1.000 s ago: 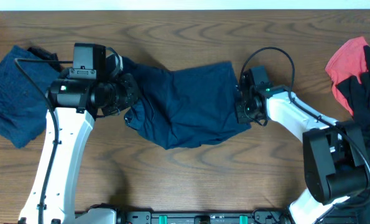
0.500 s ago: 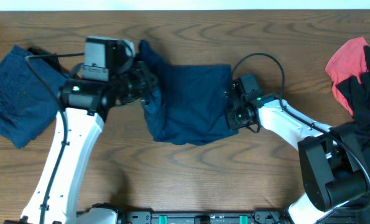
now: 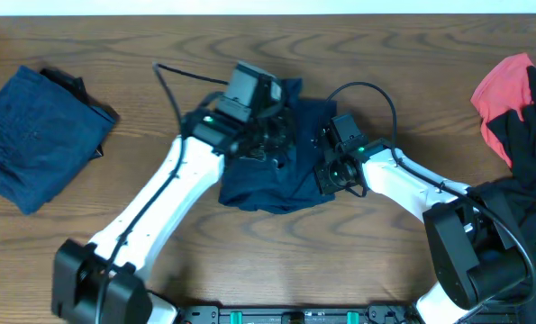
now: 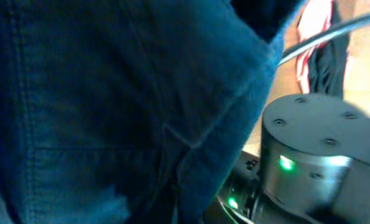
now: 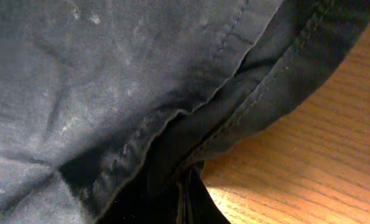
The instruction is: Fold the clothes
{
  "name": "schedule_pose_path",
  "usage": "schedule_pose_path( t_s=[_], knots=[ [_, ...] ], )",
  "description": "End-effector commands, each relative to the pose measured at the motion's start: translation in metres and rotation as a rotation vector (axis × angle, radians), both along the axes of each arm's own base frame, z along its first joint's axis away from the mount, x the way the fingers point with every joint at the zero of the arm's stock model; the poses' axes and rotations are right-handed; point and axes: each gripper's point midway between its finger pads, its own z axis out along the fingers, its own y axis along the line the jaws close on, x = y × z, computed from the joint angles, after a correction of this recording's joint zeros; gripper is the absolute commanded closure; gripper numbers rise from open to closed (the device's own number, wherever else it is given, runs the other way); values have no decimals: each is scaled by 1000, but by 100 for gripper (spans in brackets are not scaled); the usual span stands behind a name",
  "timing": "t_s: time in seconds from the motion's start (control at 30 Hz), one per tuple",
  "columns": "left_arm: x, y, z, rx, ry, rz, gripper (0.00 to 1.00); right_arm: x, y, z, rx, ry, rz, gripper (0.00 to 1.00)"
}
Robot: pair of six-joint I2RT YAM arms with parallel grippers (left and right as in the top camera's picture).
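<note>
The dark navy shorts [image 3: 266, 175] lie bunched at the table's middle, their left part folded over to the right. My left gripper [image 3: 275, 141] is above them, and navy fabric [image 4: 110, 93] fills its wrist view and hides the jaws. It is shut on the shorts. My right gripper [image 3: 325, 169] is at the shorts' right edge, and in its wrist view the fingers [image 5: 188, 196] are pinched shut on the hem [image 5: 259, 106]. The two grippers are close together. The right arm's joint with a green light [image 4: 315, 155] shows in the left wrist view.
A folded navy garment [image 3: 38, 135] lies at the far left. A red piece [image 3: 506, 83] and a black piece [image 3: 531, 135] are piled at the right edge. Bare wood table [image 3: 277, 261] lies in front of the shorts.
My left gripper has swung right, carrying the shorts' left part over onto the right part. The right gripper has shifted slightly left with the hem. The shorts now look narrower.
</note>
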Motion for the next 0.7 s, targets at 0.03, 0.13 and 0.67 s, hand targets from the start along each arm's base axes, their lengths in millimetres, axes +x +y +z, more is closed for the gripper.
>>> schedule_pose_path(
  t_s=[0.03, 0.13, 0.67],
  knots=[
    [-3, -16, 9, -15, -19, -17, 89, -42, -7, -33, -45, 154, 12, 97],
    [-4, -14, 20, -33, -40, -22, 59, -37, -13, -28, -56, 157, -8, 94],
    [57, 139, 27, 189, -166, 272, 43, 54, -65, 170, 98, -198, -192, 88]
  ],
)
